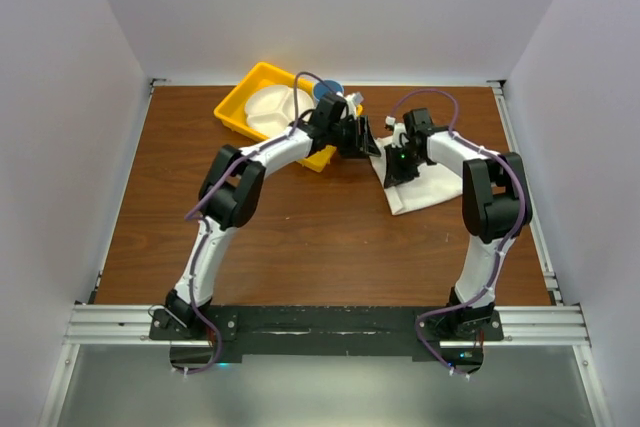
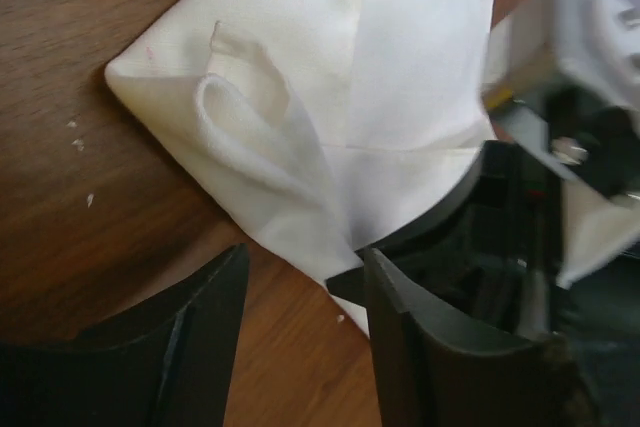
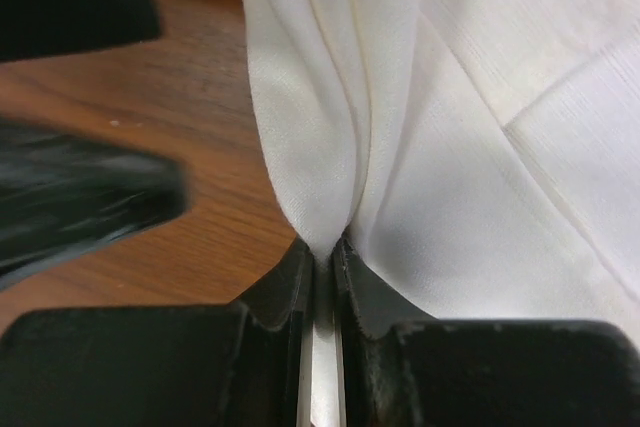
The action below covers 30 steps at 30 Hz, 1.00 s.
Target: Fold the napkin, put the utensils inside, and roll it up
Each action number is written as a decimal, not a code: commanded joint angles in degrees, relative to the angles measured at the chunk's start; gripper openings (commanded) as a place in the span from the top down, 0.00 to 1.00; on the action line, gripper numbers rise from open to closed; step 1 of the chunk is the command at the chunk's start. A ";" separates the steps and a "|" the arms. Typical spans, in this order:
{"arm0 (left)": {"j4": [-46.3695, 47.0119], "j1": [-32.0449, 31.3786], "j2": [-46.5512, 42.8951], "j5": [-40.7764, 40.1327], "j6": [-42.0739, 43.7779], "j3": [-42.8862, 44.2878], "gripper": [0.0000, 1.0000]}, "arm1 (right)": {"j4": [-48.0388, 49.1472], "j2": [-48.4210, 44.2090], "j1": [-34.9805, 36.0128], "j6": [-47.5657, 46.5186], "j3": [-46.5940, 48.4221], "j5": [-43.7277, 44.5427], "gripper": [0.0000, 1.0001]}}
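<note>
The white napkin (image 1: pixel 432 187) lies creased and partly folded on the wooden table at the right. My right gripper (image 1: pixel 394 163) is shut on a bunched fold at its left edge; in the right wrist view the cloth (image 3: pixel 480 147) is pinched between the closed jaws (image 3: pixel 322 247). My left gripper (image 1: pixel 362 137) is open just left of the napkin. In the left wrist view its fingers (image 2: pixel 410 347) straddle bare wood at the napkin's (image 2: pixel 380 77) left edge, holding nothing. The knife is not in view.
A yellow tray (image 1: pixel 232 107) stands at the back centre-left with a white divided plate (image 1: pixel 268 107) and a blue object (image 1: pixel 327 90) in it. The two grippers are close together. White walls surround the table.
</note>
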 commanded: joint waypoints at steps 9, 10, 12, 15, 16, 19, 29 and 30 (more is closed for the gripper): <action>-7.53 -1.69 -12.03 -9.39 -9.10 -12.07 0.52 | 6.62 3.60 -0.19 10.04 -10.04 -20.44 1.00; -8.16 -2.04 -11.51 -10.19 -9.72 -11.72 0.52 | 7.24 3.42 -0.36 10.48 -11.09 -20.89 1.00; -10.09 -2.92 -11.50 -12.81 -10.33 -11.98 0.52 | 9.52 2.54 -0.62 11.71 -12.33 -22.12 1.00; -10.54 -3.80 -12.20 -14.49 -11.74 -13.56 0.52 | 11.11 2.10 -0.89 12.59 -14.00 -22.38 1.00; -10.80 -3.97 -12.90 -15.02 -12.61 -13.91 0.51 | 11.46 2.18 -0.98 12.68 -14.35 -22.82 1.00; -10.63 -4.41 -15.44 -17.39 -13.67 -17.33 0.46 | 10.94 2.10 -1.15 12.16 -14.18 -22.30 1.00; -2.20 -4.41 -17.13 -14.34 -23.42 -24.73 0.33 | 10.67 0.26 -1.51 10.84 -15.23 -22.65 1.00; -2.02 -4.24 -16.26 -13.80 -24.22 -24.20 0.33 | 10.76 0.08 -1.68 10.75 -15.41 -22.65 1.00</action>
